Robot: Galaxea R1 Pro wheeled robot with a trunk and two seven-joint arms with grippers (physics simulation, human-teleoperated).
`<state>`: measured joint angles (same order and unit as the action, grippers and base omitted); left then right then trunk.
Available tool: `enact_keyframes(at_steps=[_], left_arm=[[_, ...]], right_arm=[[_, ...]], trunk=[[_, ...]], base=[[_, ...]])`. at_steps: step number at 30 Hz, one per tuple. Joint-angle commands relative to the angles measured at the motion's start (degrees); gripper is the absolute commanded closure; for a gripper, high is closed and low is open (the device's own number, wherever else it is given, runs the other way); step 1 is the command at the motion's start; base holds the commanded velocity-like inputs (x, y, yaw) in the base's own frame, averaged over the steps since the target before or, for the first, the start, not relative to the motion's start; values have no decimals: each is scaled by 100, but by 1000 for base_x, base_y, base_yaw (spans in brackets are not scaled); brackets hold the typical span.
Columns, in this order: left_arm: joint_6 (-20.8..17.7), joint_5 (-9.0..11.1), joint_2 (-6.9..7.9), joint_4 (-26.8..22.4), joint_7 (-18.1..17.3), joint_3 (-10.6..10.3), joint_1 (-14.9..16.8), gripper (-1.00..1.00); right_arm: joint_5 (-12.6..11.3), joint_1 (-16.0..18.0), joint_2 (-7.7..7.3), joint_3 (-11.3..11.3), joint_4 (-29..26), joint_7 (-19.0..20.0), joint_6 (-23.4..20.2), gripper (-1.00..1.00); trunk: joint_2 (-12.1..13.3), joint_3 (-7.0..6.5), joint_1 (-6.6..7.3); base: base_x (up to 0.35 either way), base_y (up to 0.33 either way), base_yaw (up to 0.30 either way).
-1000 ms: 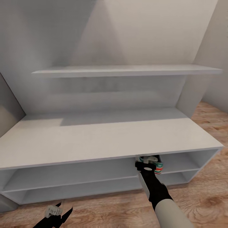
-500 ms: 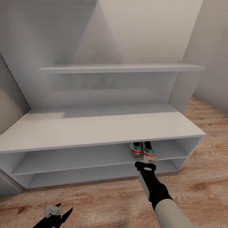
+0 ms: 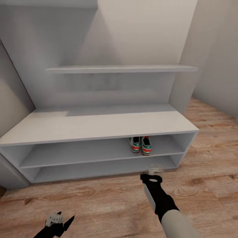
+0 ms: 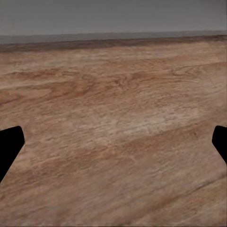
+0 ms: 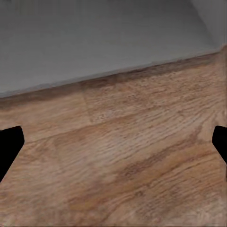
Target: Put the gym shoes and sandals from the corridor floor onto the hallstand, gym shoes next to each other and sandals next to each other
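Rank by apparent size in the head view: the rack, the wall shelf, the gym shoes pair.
1. Rack, largest.
2. Wall shelf, narrower and thinner, though farther from the camera.
3. Gym shoes, smallest by far.

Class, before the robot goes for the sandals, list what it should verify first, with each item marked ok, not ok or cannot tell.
1. Gym shoes on the rack's upper shelf, side by side: ok.
2. Right gripper open, holding nothing: ok.
3. Left gripper open over the floor: ok.
4. Free shelf space beside the shoes: ok.
5. Where the sandals lie: cannot tell.
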<state>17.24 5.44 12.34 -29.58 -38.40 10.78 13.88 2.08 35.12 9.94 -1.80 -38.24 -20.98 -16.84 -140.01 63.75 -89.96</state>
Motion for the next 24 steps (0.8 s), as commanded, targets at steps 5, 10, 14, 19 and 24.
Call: enact_keyframes(at_steps=[5, 10, 14, 19, 24], left_arm=[[-1, 38, -37, 13, 329, 4, 4, -100], [-1, 37, -44, 18, 397, 9, 3, -100], [4, 43, -47, 118, 432, 13, 2, -100], [7, 45, -52, 157, 566, 14, 3, -100], [15, 51, -72, 171, 1076, 5, 2, -100]], right_arm=[[29, -4, -134, -12, 880, 24, 729, -100], [39, -5, -273, -6, 1533, 36, 1311, -100], [67, -5, -560, 26, 2779, 46, 2400, -100], [79, -14, -944, 43, 3403, 92, 3098, -100], [63, -299, -1409, 44, 3565, 778, 3525, -100]], trunk=[[-2, 4, 5], [-2, 4, 5], [-2, 4, 5], [-2, 4, 5], [-2, 4, 5]], base=[[-214, -15, 0], [-57, -2, 0], [-7, 0, 0], [-1, 0, 0], [0, 0, 0]])
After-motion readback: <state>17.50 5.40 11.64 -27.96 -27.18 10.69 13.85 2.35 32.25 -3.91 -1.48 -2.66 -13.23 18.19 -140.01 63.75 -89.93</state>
